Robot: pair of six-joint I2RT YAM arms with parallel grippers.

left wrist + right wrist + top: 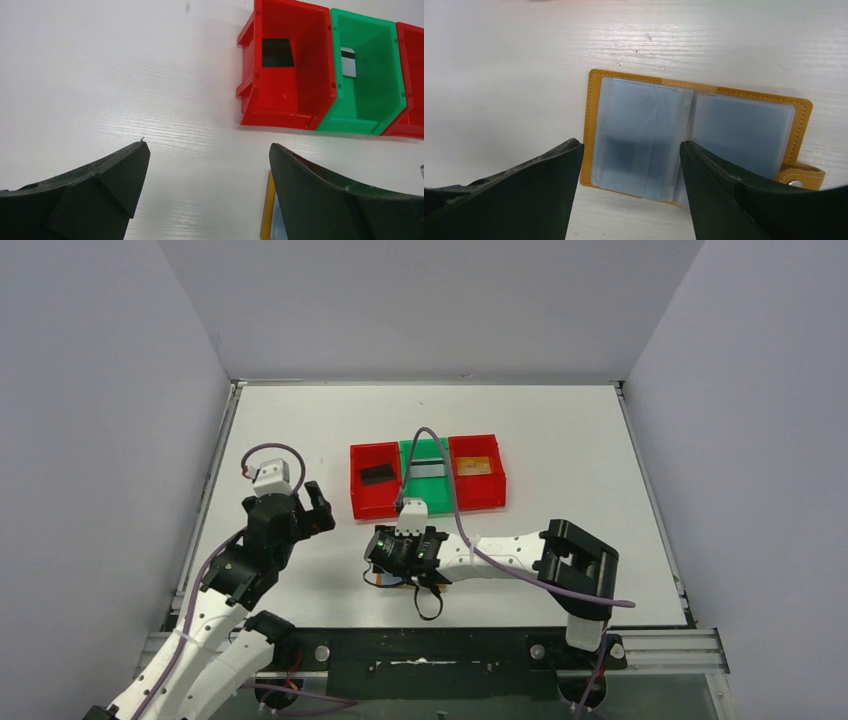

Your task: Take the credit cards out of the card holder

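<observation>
My right claw [630,145] stands well apart at the jaws and holds nothing. It hangs over the card holder [724,130], which lies open and flat on the white table [560,440] in the lower middle of the overhead view, mostly hidden there under my wrist. In my right wrist view the holder fills the middle of the frame. It is a thin orange-tan cover with a stitched border, rounded corners and two pale blue-grey clear plastic panels side by side. At the lower right, one little tab carries a single round metal snap. My fingertips straddle the left panel, and I cannot tell whether they touch it. My left claw [208,145] is spread wide and empty above bare table at the left of the overhead view. A sliver of the holder's orange edge shows at the bottom of its wrist view. Three open-topped plastic bins sit touching in a row above the holder: a red bin [357,485], a green bin [435,495] and a second red bin [478,498]. Each holds one card: a dark card [277,52], a pale card with a dark stripe [348,61] and a tan card [475,466]. Any print on the cards is too small to read.
</observation>
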